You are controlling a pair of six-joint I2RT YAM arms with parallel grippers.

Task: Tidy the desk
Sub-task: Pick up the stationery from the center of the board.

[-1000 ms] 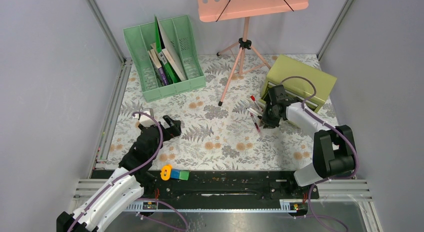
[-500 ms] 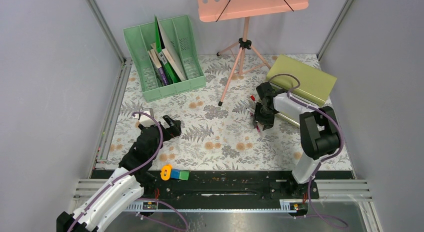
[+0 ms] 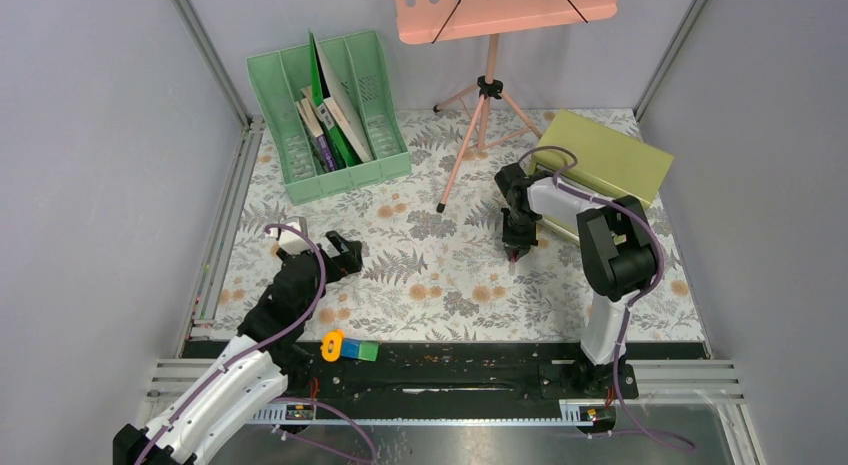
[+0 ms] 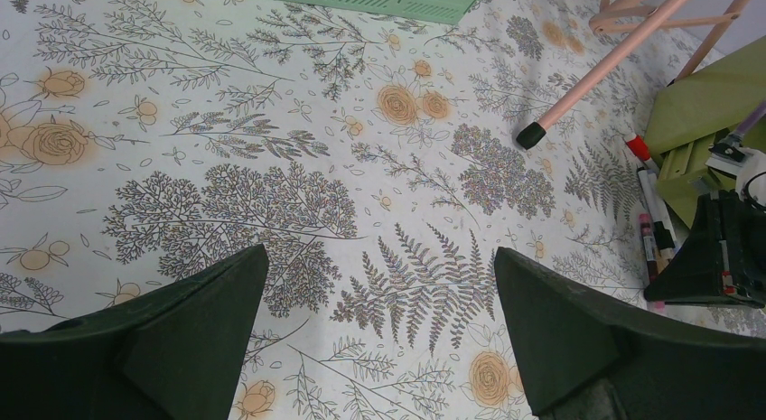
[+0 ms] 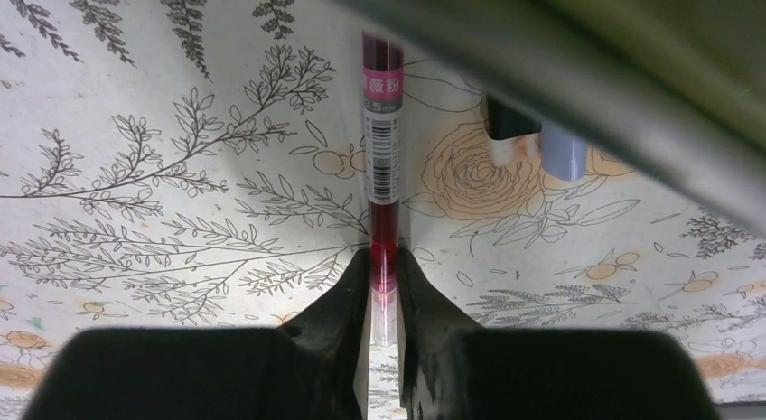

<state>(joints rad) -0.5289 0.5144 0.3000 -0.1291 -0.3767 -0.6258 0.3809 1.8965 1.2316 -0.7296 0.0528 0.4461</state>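
Nearest you, on the black rail (image 3: 480, 370) at the front edge, an orange ring (image 3: 332, 345), a blue block (image 3: 350, 349) and a green block (image 3: 368, 352) sat in a touching row. Beyond the rail, the worktop (image 3: 440, 285), covered in pale cloth printed with ferns and orange flowers, filled the space between the grey walls.

Your left pincer (image 3: 343, 249) hung over the near-left part of the cloth, fingers spread wide and holding nothing.

Your right pincer (image 5: 384, 257) was about level with the left one, on the right, pinching the lower end of a red pen (image 5: 382, 149). Only its wrist camera showed the pen's pink label and barcode. It also showed a grey-blue pen cap (image 5: 562, 154) tucked under a blurred olive edge. From the left wrist camera, other pens (image 4: 649, 190) were seen lying on the cloth just beside that pincer, at the foot of the olive drawer box (image 3: 600, 160). No view showed whether anything was inside the box.

At the far left stood a green slotted rack (image 3: 345, 180). Its middle slots held several books (image 3: 325, 130) leaning upright, and its outer slots looked bare. Only the overhead camera showed these contents.

Furthest back, a pink music stand (image 3: 505, 10) rose on tripod legs planted on the cloth between the rack and the box.
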